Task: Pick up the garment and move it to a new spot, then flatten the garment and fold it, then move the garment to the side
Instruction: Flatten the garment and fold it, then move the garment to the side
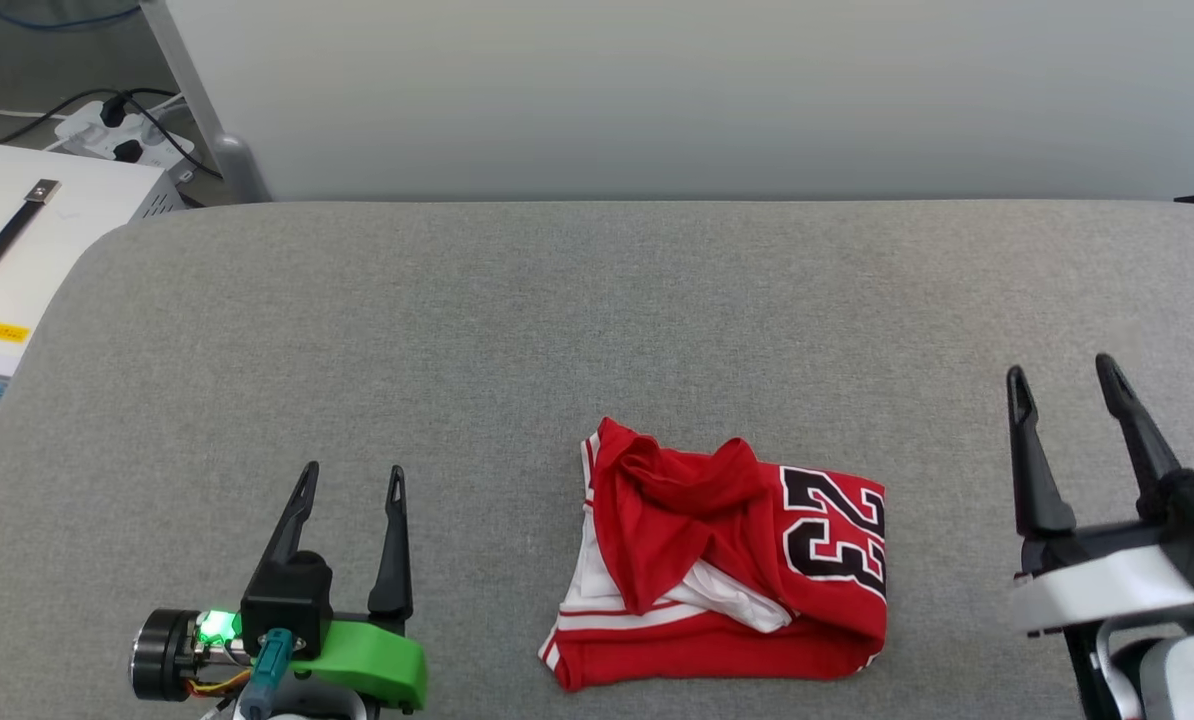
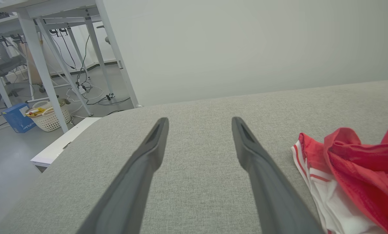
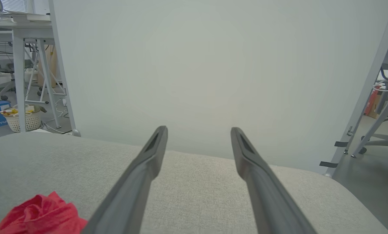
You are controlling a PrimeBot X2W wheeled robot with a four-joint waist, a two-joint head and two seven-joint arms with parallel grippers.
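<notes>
Jaws released and spread wide on both sides, nothing between them: the left gripper hangs well left of the garment, the right gripper well off to its right. The garment sits in a rumpled, roughly doubled-over bundle at the front middle of the grey tabletop, number showing. It could be a heap awaiting pickup or a loose fold set down, I can't call it. Any further handling means bringing jaws across to a cloth edge.
</notes>
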